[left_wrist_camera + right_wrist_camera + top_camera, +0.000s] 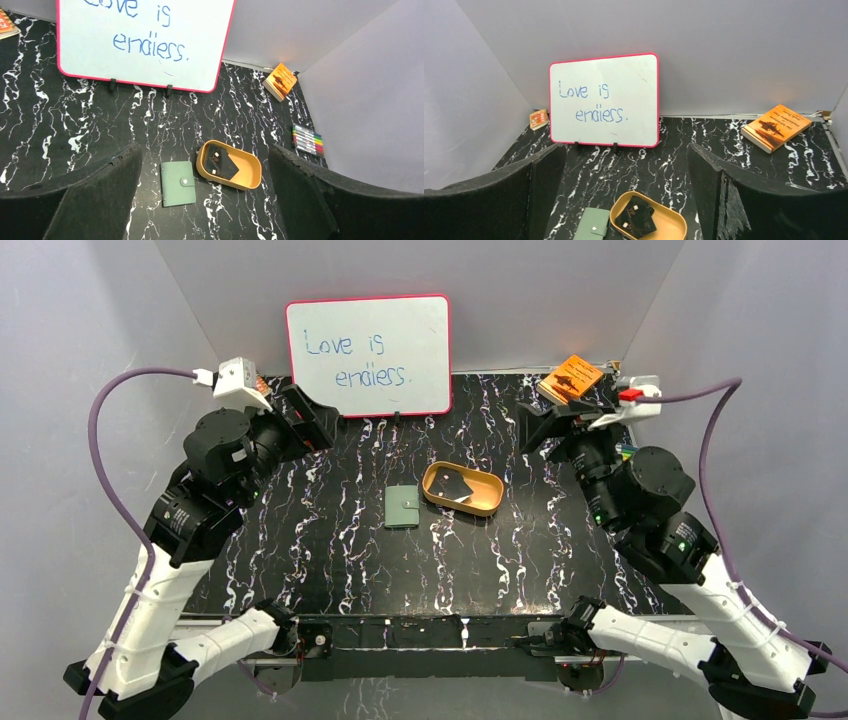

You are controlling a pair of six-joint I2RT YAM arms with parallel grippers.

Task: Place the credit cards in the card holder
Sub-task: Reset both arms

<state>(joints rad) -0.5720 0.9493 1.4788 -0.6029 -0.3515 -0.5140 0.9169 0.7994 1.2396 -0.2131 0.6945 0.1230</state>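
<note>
Card holder: small sage-green fold-over wallet [402, 507], roughly square, closed, pale snap button uppermost; lies flat on the black marbled worktop [330, 540], just left of the tray.

Credit cards: thin black rectangular cards [455, 485], overlapping; flat inside the tan-orange oval tray [487, 506], towards its left end.

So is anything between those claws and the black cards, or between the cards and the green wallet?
Nothing covers the thin black credit cards, but they lie inside the tan-orange oval tray, whose rim rings them. The sage-green fold-over card holder beside the tray is closed, its flap covering the inside.
</note>
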